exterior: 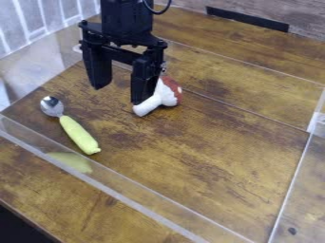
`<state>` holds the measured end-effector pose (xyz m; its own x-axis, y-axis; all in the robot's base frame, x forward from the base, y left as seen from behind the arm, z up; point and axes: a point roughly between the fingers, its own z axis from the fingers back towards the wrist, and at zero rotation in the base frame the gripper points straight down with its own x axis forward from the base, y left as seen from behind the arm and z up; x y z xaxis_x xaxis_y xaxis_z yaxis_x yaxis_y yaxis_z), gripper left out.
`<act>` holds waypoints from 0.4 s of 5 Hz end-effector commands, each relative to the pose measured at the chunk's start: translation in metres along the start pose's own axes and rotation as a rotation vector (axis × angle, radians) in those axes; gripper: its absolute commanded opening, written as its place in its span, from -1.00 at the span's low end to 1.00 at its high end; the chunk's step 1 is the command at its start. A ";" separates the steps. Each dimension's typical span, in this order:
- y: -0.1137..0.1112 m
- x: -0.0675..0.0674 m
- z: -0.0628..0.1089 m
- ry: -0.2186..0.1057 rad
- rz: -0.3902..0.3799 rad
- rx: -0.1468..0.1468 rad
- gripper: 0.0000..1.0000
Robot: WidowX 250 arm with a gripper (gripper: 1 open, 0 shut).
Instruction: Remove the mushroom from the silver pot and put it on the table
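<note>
Camera view shows the mushroom (158, 100) lying on its side on the bench (241, 142), not held, since the gripper (120, 87) hangs beside it, jaws spread wide and empty

I'm looking at my hand (122, 81) and it's black all over, matte, no markings I can make out. There's a wide crossbar up top, blocky and squared at both ends, and two long flat fingers (97, 68) hang off it, thick slabs with blunt tips. Above the bar I see a dark boxy wrist housing, and a thin black cable (162, 8) curls away at the upper right.
</note>
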<state>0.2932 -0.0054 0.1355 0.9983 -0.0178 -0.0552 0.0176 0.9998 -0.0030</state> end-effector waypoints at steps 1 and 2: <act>0.003 0.005 -0.002 0.019 -0.005 0.003 1.00; 0.000 0.006 0.014 -0.065 -0.029 -0.007 1.00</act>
<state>0.2960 -0.0069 0.1250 0.9959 -0.0479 -0.0762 0.0469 0.9988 -0.0143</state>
